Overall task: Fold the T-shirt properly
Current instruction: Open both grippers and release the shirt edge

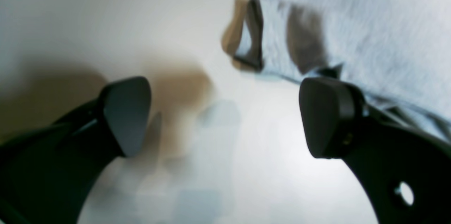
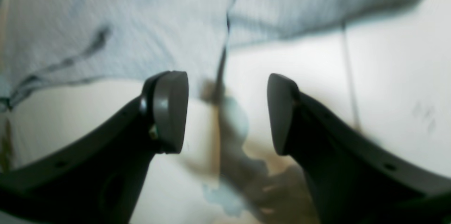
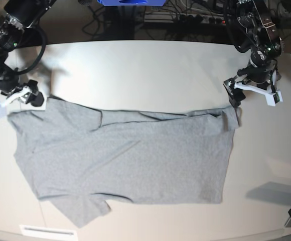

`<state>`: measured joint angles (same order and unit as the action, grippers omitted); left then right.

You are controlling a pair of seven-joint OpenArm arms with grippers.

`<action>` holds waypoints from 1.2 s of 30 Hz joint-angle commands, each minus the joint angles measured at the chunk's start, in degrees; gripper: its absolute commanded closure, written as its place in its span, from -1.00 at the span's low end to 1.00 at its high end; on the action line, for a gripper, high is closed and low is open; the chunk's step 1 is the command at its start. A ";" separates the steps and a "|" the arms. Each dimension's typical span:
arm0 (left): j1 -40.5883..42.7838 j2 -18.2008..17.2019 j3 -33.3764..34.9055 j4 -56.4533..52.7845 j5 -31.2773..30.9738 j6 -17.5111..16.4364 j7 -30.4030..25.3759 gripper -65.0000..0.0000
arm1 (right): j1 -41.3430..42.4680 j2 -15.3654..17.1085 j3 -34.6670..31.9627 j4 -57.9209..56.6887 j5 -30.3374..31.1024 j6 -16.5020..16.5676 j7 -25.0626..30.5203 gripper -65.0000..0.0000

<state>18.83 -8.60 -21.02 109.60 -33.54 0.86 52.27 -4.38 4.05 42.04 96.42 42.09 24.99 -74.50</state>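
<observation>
The T-shirt (image 3: 130, 160), heather grey with its plain side up, lay spread across the white counter (image 3: 145, 70), far edge folded over and one sleeve at near left. Left gripper (image 1: 225, 116): jaws spread wide, empty, just beside the shirt's far right corner. Right gripper (image 2: 227, 113): jaws parted, empty, beside the far left corner.

Heathered matt cloth T-shirt (image 3: 135, 160) on smooth, faintly glossy table (image 3: 150, 75).
</observation>
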 commanded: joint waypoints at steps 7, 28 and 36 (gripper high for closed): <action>0.20 -0.41 0.93 1.30 1.41 -0.38 -1.41 -1.00 | -0.58 -1.29 0.20 1.03 1.65 0.28 1.22 -0.06; 0.20 -0.59 0.31 1.39 1.50 -0.38 -1.41 -1.00 | 1.70 -2.43 0.11 -4.95 1.65 0.28 1.49 -0.06; 0.20 -0.67 0.22 1.30 1.58 -0.38 -1.41 -1.00 | 2.67 -2.43 0.11 -5.04 1.65 0.28 1.22 -0.03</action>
<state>19.20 -8.60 -20.36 109.78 -31.88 0.62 52.07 -2.48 0.93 42.09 90.54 42.63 24.97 -73.78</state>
